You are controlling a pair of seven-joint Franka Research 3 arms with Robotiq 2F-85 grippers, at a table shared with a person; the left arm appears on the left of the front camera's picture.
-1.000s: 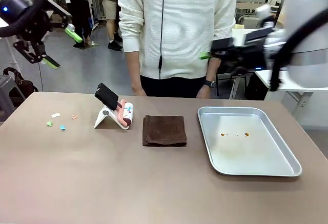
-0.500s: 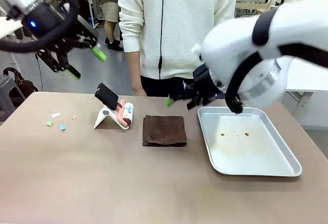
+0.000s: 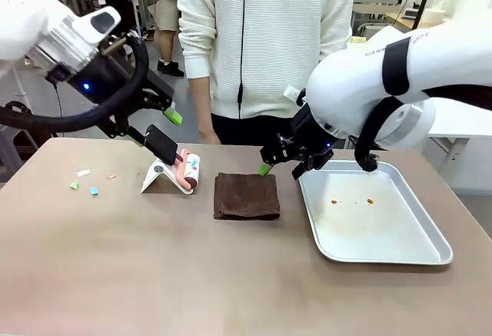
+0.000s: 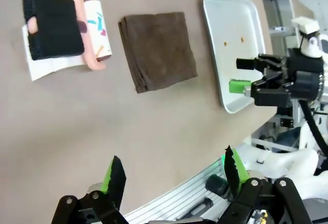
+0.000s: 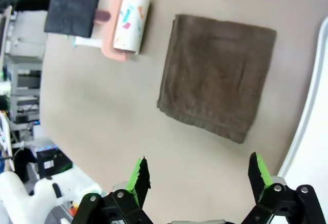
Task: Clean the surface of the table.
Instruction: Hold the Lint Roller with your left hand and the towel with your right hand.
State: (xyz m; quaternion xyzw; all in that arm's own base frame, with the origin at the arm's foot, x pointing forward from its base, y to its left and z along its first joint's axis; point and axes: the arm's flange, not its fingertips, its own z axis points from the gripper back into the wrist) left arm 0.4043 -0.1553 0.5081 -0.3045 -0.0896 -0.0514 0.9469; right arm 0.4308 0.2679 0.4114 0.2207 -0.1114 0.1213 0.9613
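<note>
The taupe table [image 3: 192, 274] carries a folded brown cloth [image 3: 246, 194] at its middle. Left of the cloth, a lint roller [image 3: 187, 171] with a pink frame and black handle [image 3: 161, 144] leans on a white stand. Small paper scraps [image 3: 84, 182] lie at the far left. My left gripper [image 3: 154, 126] hovers open well above the table, still some way off from the black handle; its wrist view looks down on the roller [image 4: 95, 32] and cloth [image 4: 159, 49] between open fingers [image 4: 115, 175]. My right gripper [image 3: 281, 164] hangs open by the cloth's far right corner, above the cloth [image 5: 218, 75] with nothing held.
A silver metal tray [image 3: 430, 247] with a few small brown spots sits on the right of the table. A person in a white sweater [image 3: 261, 44] stands at the far edge, hands down. The near half of the table is bare.
Both arms have dropped from high up toward the table. The left gripper moved right and down toward the roller's handle. The right gripper swung left and down to the cloth's corner.
</note>
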